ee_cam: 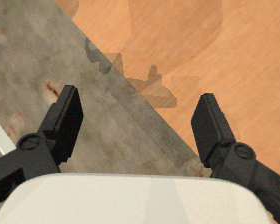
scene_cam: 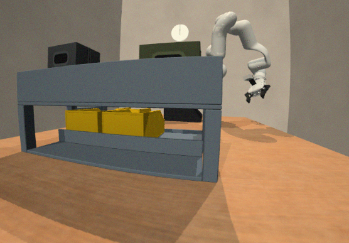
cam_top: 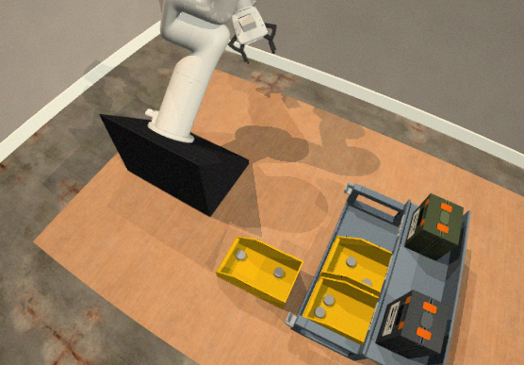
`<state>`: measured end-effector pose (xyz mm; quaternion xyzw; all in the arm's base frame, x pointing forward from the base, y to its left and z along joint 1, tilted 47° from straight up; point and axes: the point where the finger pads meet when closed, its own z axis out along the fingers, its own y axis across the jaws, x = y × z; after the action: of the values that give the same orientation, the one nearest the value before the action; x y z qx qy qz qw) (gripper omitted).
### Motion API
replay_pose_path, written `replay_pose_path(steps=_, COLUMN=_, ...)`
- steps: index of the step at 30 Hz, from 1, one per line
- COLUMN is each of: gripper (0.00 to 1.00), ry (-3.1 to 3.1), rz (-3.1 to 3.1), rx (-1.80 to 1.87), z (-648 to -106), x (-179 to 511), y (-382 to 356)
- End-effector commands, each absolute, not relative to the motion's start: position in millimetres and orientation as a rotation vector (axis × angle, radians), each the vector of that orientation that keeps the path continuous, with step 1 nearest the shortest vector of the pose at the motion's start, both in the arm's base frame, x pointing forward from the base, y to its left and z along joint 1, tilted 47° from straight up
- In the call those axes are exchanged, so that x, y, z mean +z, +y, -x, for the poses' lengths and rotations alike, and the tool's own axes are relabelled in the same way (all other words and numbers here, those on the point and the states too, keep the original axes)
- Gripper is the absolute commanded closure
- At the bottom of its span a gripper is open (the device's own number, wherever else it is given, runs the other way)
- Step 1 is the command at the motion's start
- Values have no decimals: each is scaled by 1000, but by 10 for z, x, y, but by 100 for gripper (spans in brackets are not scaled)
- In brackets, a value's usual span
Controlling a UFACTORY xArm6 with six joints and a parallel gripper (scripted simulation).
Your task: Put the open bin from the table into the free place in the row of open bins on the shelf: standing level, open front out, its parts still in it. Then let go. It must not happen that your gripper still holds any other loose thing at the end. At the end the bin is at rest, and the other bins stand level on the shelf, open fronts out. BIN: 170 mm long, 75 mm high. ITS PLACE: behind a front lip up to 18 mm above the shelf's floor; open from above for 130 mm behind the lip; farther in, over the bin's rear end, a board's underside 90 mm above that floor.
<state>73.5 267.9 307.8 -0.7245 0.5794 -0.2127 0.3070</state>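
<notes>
A yellow open bin (cam_top: 260,270) with two grey round parts lies on the table, left of the grey shelf (cam_top: 377,273). Two more yellow bins (cam_top: 355,260) (cam_top: 339,307) stand side by side in the shelf row; they also show in the exterior view (scene_cam: 114,122). The free place (cam_top: 372,218) is at the row's far end, next to them (scene_cam: 182,135). My gripper (cam_top: 254,46) is open and empty, high in the air beside the arm's base, far from the bin. It hangs to the right of the shelf in the exterior view (scene_cam: 257,94). The wrist view shows the open fingers over the table's edge.
A black pedestal (cam_top: 174,159) carries the arm. A green box (cam_top: 435,225) and a dark grey box (cam_top: 415,324) stand on the shelf's top board. A white skirting (cam_top: 377,98) borders the floor behind the table.
</notes>
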Motion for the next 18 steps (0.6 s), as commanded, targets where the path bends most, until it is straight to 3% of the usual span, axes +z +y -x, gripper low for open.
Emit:
replay_pose_path(steps=1, gripper=0, ry=1544, rz=1910, rx=-562, z=-768, x=3086, y=2688)
replay_pose_path(steps=5, gripper=0, ry=1544, rz=1910, rx=-562, z=-768, x=3086, y=2688)
replay_pose_path(steps=10, gripper=0, ry=1753, rz=1762, rx=-650, z=-1274, x=3087, y=2484)
replay_pose_path(steps=18, gripper=0, ry=1753, rz=1762, rx=-650, z=-1274, x=3087, y=2484)
